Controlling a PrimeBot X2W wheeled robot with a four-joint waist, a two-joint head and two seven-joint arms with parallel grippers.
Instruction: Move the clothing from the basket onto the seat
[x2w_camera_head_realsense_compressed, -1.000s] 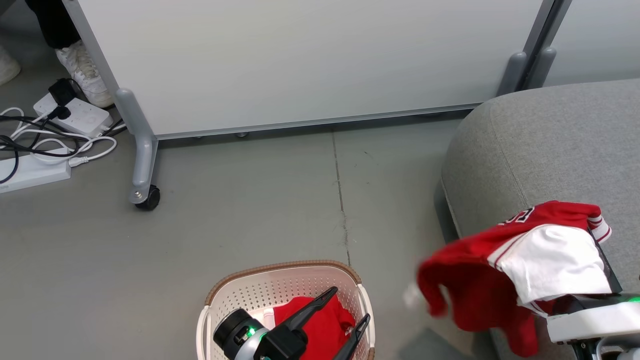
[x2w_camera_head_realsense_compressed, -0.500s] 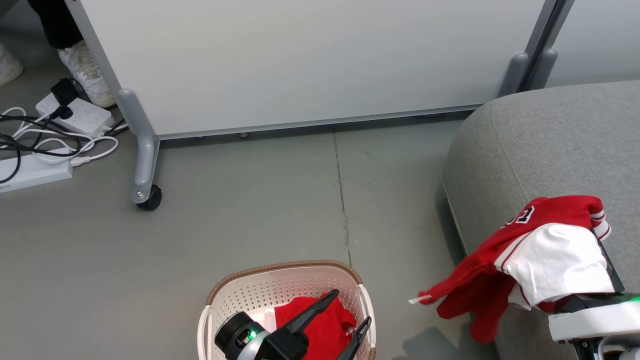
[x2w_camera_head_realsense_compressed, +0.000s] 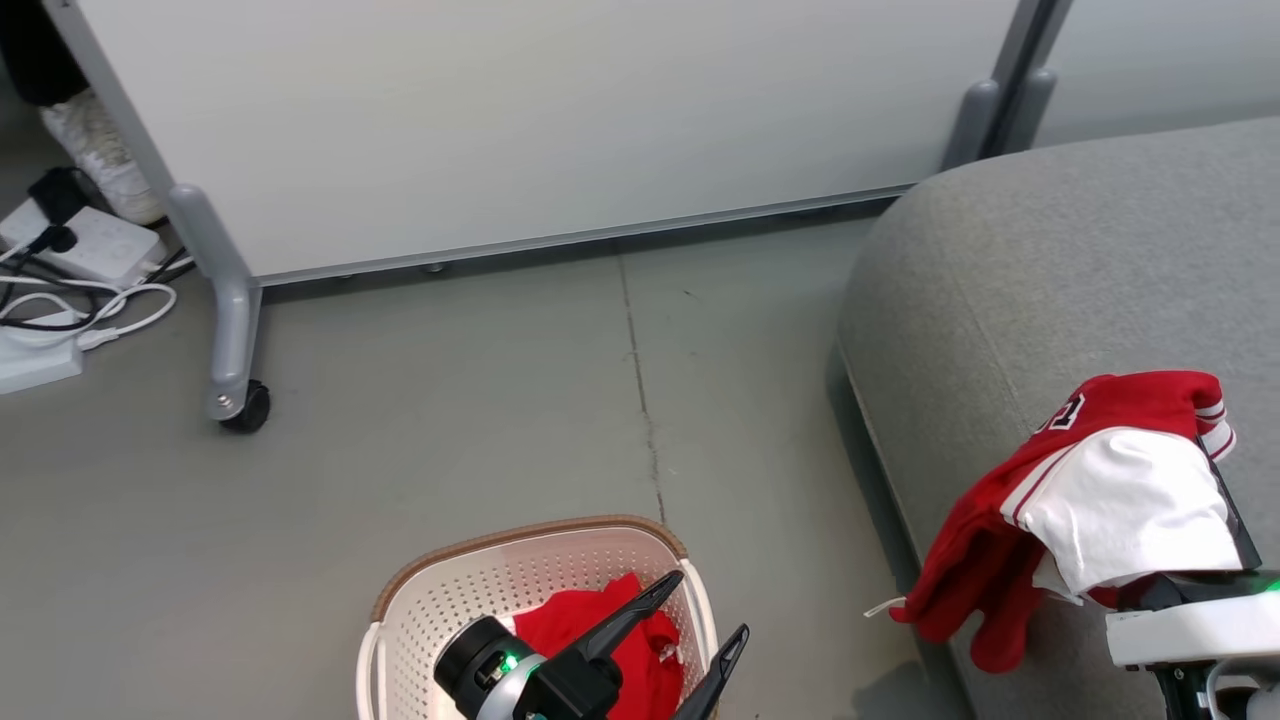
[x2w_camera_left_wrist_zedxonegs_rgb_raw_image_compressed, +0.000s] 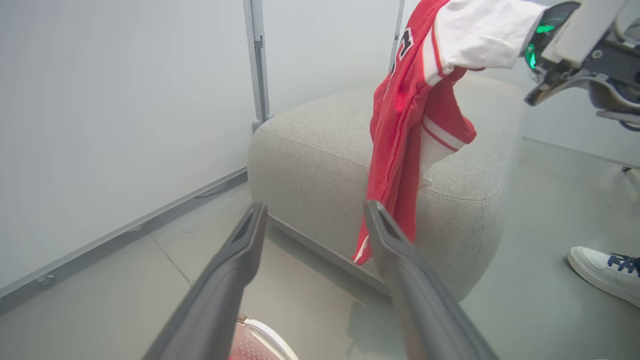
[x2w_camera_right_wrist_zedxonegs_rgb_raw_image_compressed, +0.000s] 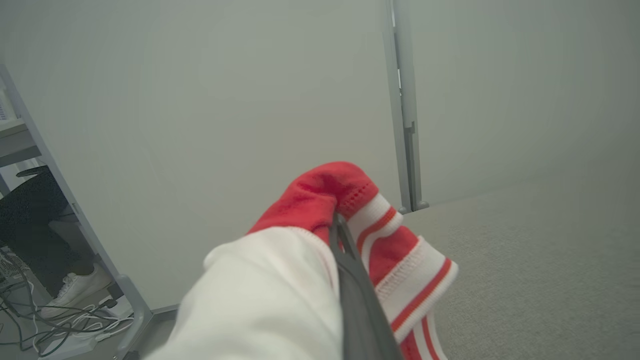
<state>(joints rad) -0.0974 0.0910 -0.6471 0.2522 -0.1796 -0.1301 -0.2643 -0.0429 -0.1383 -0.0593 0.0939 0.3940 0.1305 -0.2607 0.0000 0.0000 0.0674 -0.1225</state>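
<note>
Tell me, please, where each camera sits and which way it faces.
Head view: on the head, looking forward and down at floor, basket, seat; shows the open left gripper and the right arm's white wrist.
Left wrist view: on the left wrist, looking along its spread fingers toward the seat.
Right wrist view: on the right wrist, looking along the right gripper, shut on the garment, toward a white partition.
Shared: head and left wrist views both show that garment hanging beside the seat.

Red clothing (x2w_camera_head_realsense_compressed: 1120, 500) aloft by seat (x2w_camera_head_realsense_compressed: 1000, 300), more in basket (x2w_camera_head_realsense_compressed: 450, 610)
</note>
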